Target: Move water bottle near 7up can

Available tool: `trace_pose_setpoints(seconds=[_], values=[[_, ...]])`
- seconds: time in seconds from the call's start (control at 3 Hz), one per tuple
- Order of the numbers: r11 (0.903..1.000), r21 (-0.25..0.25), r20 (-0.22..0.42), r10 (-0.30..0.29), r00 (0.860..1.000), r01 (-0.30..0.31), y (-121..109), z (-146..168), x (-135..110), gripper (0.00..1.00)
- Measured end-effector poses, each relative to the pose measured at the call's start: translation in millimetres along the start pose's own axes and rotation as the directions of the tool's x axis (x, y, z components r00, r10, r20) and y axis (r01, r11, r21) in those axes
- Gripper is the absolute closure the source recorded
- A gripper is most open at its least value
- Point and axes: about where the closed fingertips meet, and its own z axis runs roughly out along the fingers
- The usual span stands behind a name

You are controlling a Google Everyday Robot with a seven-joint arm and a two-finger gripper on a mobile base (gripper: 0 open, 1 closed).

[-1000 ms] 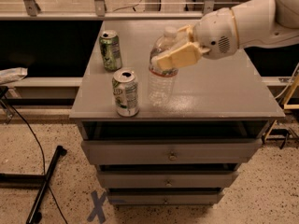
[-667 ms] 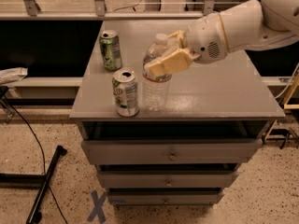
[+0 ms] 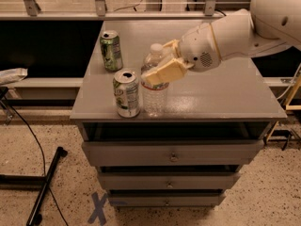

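Saw, in the camera view, the water bottle [image 3: 154,100] upright near the front edge of the grey cabinet top [image 3: 221,93], just beside the 7up can [image 3: 127,93] and on that can's picture-right side. Could not tell whether bottle and can touched. Made out clear plastic below the label and a white cap above, but no liquid level. Noted a dark opening in the 7up can's silver top, its contents out of sight. Found a darker green can [image 3: 111,51] farther back on the left of the top, upright and well apart from the other two, its inside likewise unseen.

Followed the white arm [image 3: 225,34] in from the upper right, sloping down and leftward across the cabinet. Placed the gripper [image 3: 157,74] at the bottle's upper body, its tan fingers [image 3: 165,71] opening around the bottle, one in front and one behind near the neck.

Saw the bottle's label band just below the front finger. Found the bottle's base resting on the top. Saw the arm's upper part cut off at the right edge. Noted three drawers [image 3: 174,152] below.
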Motion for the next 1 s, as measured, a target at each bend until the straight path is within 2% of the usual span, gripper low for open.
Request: trace_pose_setpoints(seconds=[0.33, 0.67, 1.0], values=[[1.0000, -0.003, -0.001, 0.009, 1.000, -0.009, -2.8, 5.8, 9.9, 0.09], [1.0000, -0.005, -0.002, 0.007, 1.000, -0.007, -2.0, 6.8, 8.7, 0.00], [1.0000, -0.005, -0.002, 0.007, 1.000, -0.007, -2.0, 6.9, 8.7, 0.00]])
